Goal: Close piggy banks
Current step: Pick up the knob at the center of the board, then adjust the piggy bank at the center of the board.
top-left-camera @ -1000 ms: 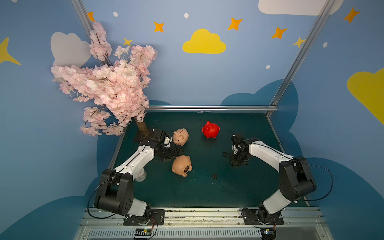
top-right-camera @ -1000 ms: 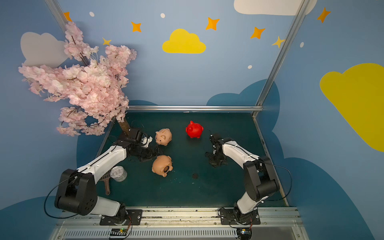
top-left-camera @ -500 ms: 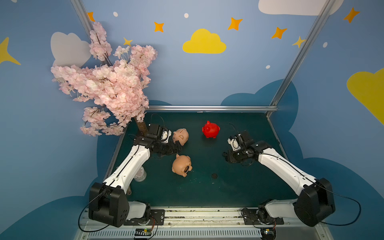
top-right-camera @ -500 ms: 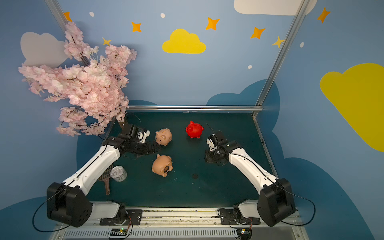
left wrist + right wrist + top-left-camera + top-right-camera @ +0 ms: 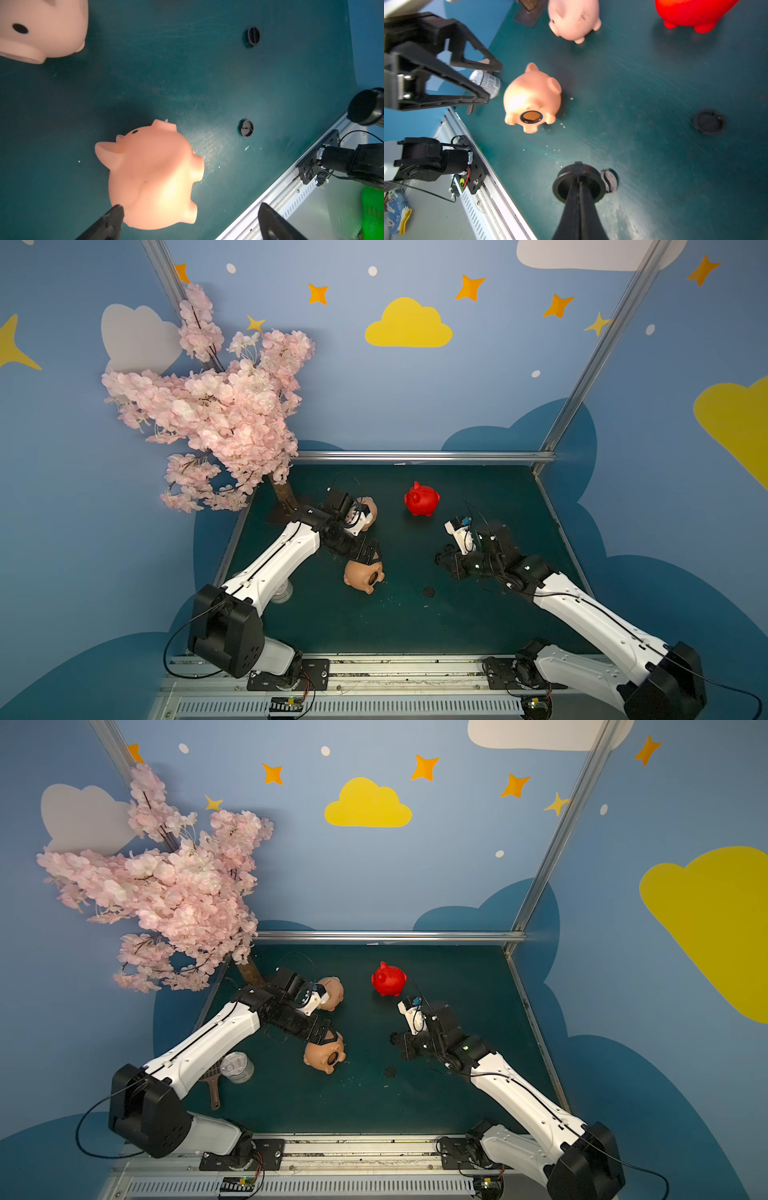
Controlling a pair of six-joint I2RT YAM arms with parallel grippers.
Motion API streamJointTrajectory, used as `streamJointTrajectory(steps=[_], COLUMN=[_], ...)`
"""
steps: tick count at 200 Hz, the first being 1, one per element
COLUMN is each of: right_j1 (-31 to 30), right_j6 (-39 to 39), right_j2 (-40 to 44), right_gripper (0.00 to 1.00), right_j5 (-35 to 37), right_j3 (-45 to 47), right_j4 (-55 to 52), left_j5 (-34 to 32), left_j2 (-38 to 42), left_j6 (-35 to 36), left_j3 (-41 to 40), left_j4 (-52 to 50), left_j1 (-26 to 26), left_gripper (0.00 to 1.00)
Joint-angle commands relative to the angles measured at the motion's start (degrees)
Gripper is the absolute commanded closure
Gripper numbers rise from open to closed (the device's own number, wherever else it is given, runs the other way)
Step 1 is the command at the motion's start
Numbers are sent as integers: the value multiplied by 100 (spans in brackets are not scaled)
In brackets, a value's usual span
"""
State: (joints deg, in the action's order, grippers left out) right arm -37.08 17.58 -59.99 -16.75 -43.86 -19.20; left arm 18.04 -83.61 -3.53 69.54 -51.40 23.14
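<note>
A peach-tan piggy bank [image 5: 360,576] lies on its side, and its round belly hole [image 5: 531,117] stands uncovered. My left gripper [image 5: 365,556] hovers open just over its back, one fingertip [image 5: 117,209] beside the body. A second peach-tan piggy bank [image 5: 370,508] stands upright behind the left wrist. The red piggy bank [image 5: 422,499] stands at the back middle. My right gripper [image 5: 579,178] is shut on a dark round plug [image 5: 564,187], right of the lying pig. Two more plugs [image 5: 709,122] [image 5: 246,127] lie on the mat.
A pink blossom tree [image 5: 224,418] overhangs the back left corner. A clear cup [image 5: 237,1067] and a wooden-handled tool [image 5: 214,1094] sit on the mat near its left edge. The metal rail [image 5: 374,668] runs along the front.
The right arm has stretched out low and carried its plug left, toward the table's middle. The left gripper has shifted forward over the lying pig, still open.
</note>
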Motion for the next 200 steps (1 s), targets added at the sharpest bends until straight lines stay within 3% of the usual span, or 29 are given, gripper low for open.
streamJointTrajectory(steps=[1, 57, 159, 200], right_j1=[-154, -485, -623, -613], right_j6=[38, 209, 218, 315], right_j2=[212, 225, 651, 850], right_gripper=[100, 100, 100, 100], right_j5=[32, 60, 429, 603], right_j3=[255, 812, 1485, 1742], right_j4=[779, 1618, 2086, 2218], left_j5=[-87, 143, 761, 44], left_j2=[-141, -478, -759, -911], left_j6=[296, 243, -350, -313], left_j3=[91, 152, -135, 75], left_j4=[-448, -497, 30, -327], left_j1=[-37, -78, -69, 60], left_gripper=[1, 1, 3, 1])
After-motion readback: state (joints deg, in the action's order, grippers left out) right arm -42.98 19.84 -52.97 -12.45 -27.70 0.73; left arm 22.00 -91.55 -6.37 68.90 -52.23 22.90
